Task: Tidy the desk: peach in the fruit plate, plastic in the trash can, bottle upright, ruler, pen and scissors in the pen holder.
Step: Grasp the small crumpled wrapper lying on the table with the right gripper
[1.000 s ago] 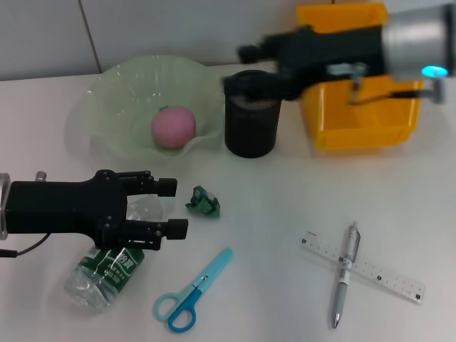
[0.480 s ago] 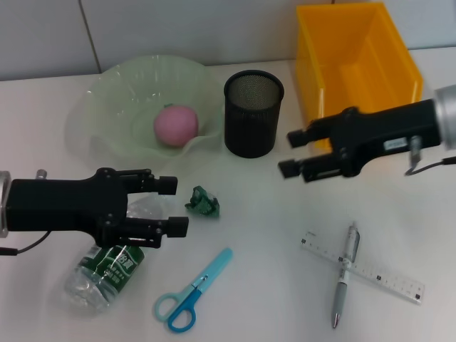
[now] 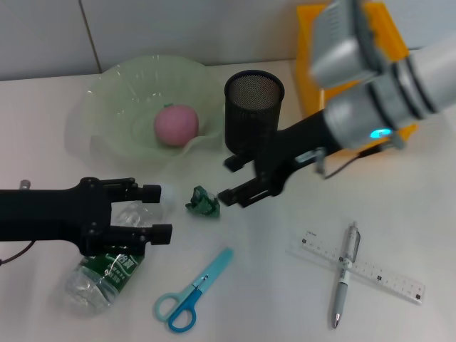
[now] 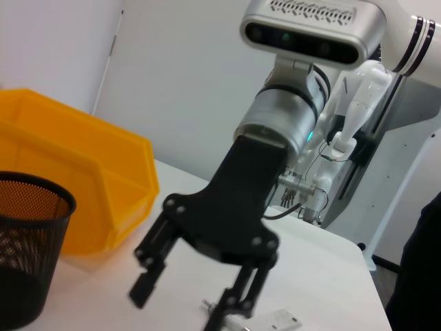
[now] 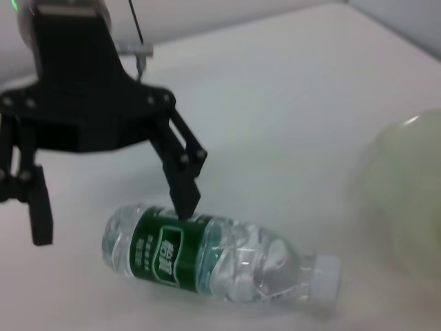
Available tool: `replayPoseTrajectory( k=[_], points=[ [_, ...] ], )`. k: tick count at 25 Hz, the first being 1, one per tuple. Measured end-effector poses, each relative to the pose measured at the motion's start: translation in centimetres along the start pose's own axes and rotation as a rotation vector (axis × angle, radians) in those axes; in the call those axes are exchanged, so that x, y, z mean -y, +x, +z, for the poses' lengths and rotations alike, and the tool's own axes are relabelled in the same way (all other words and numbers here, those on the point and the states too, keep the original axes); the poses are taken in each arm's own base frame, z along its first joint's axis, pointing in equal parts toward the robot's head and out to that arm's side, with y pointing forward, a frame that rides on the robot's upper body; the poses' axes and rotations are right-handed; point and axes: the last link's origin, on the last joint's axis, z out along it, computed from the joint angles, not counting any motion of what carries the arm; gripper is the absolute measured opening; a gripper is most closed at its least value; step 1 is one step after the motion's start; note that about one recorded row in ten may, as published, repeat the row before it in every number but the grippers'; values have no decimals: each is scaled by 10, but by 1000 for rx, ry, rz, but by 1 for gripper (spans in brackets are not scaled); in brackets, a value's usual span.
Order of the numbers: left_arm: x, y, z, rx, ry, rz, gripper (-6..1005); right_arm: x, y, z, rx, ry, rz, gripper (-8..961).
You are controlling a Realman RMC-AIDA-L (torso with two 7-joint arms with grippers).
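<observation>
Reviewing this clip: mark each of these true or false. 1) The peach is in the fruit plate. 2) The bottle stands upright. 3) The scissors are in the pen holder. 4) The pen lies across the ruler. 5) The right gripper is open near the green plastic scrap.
1) True: the peach sits in the fruit plate.
2) False: the bottle lies on its side under the open left gripper.
3) False: the scissors lie on the table; the pen holder looks empty.
4) True: the pen crosses the ruler.
5) True: the right gripper is open beside the plastic scrap.
</observation>
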Motion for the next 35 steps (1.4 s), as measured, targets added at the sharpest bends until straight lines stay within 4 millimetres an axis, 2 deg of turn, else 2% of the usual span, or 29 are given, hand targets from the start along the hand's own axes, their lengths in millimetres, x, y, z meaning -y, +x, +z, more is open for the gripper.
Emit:
replayPoseTrajectory(
  k=[5, 12, 24, 35],
  points=[
    [-1, -5, -7, 4, 11, -11, 783, 4, -9, 35, -96, 40, -55, 643],
    [-1, -7, -12, 10, 23, -14, 782, 4, -11, 55, -162, 72, -98, 641],
    [1, -6, -18, -3, 40, -14, 780, -3, -5, 76, -199, 81, -133, 638],
    [1, -5, -18, -3, 41, -12, 778, -1, -7, 82, -181, 109, -125, 634]
  ],
)
